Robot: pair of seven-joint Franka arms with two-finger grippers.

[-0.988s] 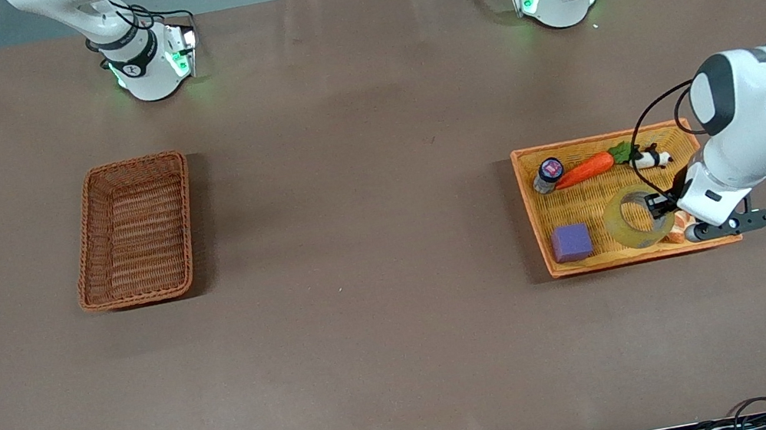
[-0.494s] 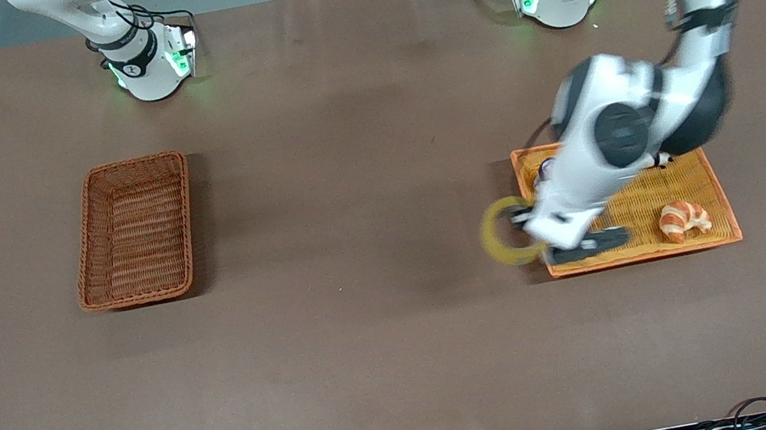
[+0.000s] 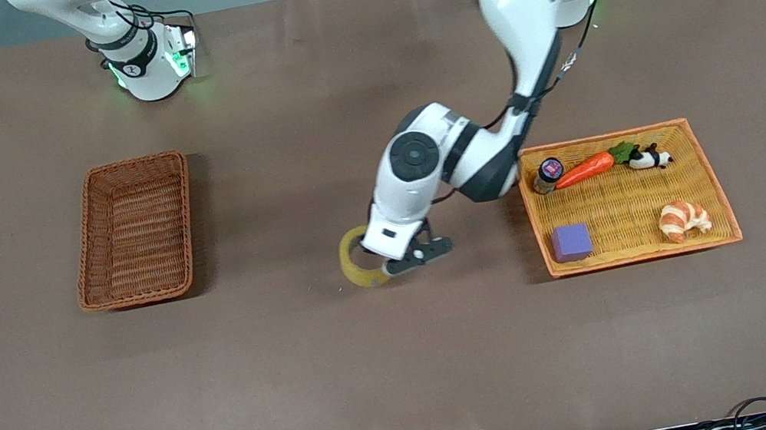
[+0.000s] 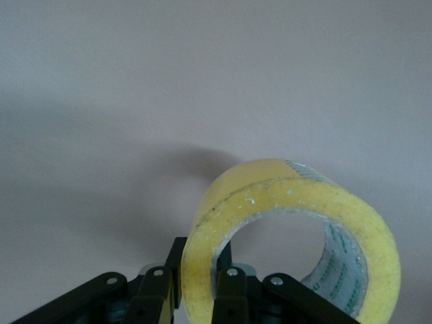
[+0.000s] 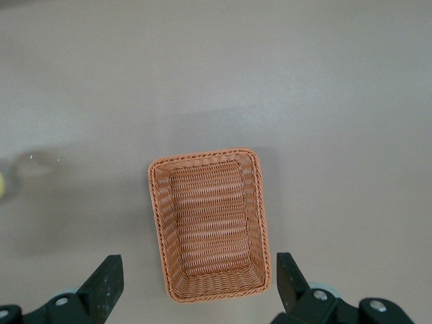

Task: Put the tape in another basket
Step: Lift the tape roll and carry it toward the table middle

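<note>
The tape [image 3: 359, 259], a yellowish roll, is gripped by its wall in my left gripper [image 3: 382, 265], over the bare brown table between the orange tray [image 3: 710, 180] and the reddish-brown basket [image 3: 133, 162]. In the left wrist view one black finger [image 4: 175, 260] is outside the tape [image 4: 290, 202] and the other inside the ring, with my left gripper [image 4: 200, 263] shut on it. My right gripper [image 5: 199, 273] is open and empty, high over the empty basket [image 5: 202, 156]; it is at the left edge of the front view.
The orange tray at the left arm's end holds a purple cube [image 3: 571, 242], a croissant [image 3: 683, 219], a toy carrot [image 3: 585, 168], a small bottle [image 3: 547, 174] and a panda figure [image 3: 650, 159].
My left arm has lifted the tape out of the orange tray and carried it toward the right arm's end, to over the table's middle. The basket has not moved.
</note>
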